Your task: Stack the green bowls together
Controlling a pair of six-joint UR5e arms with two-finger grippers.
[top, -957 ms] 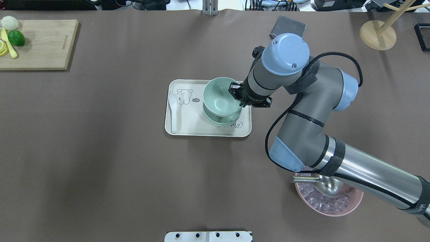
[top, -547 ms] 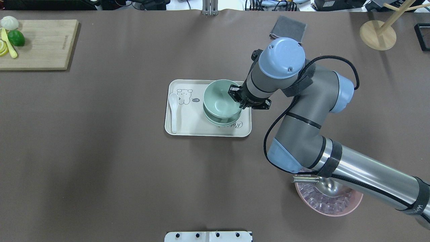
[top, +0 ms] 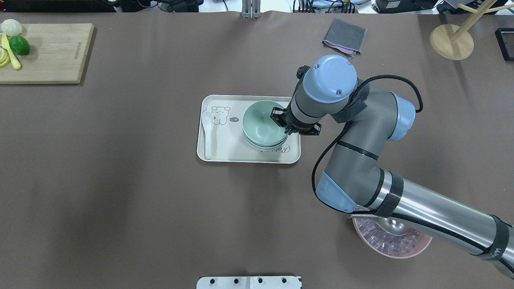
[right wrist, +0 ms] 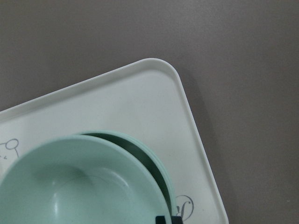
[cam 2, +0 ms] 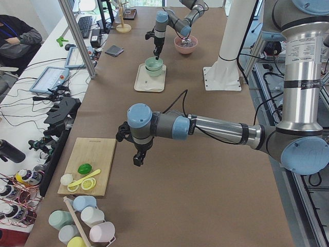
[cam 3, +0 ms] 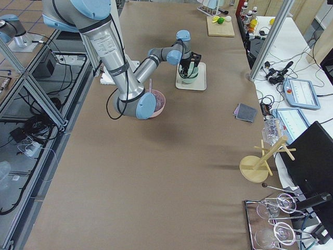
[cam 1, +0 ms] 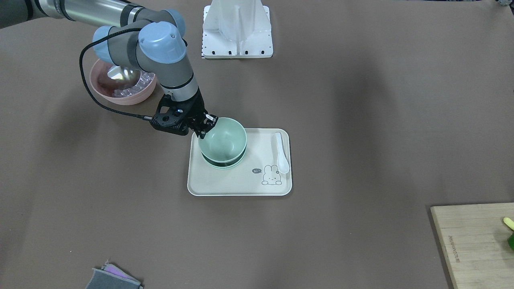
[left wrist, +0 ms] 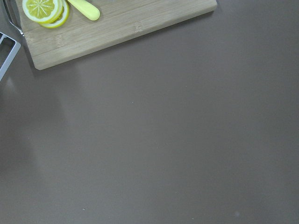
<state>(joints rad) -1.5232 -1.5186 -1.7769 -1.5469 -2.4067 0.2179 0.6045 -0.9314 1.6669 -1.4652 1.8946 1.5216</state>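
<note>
My right gripper (top: 282, 120) is shut on the near-right rim of a pale green bowl (top: 262, 122), one finger inside and one outside. The bowl hangs slightly off-centre, just over one more green bowl on the cream tray (top: 225, 149). In the front view the gripper (cam 1: 205, 127) pinches the held bowl (cam 1: 224, 138) above the lower one. The right wrist view shows the held bowl (right wrist: 79, 186) over the lower bowl's rim (right wrist: 156, 161). My left gripper (cam 2: 138, 157) hovers beside the cutting board, seen only from the side; I cannot tell its state.
A white spoon (top: 207, 132) lies on the tray's left side. A pink bowl (top: 391, 243) with a metal scoop sits under my right forearm. A cutting board (top: 48, 52) with fruit, a grey cloth (top: 344, 36) and a wooden stand (top: 451, 40) line the far edge.
My right arm has dropped and shifted a little toward me, bringing the held green bowl down closer onto the lower bowl.
</note>
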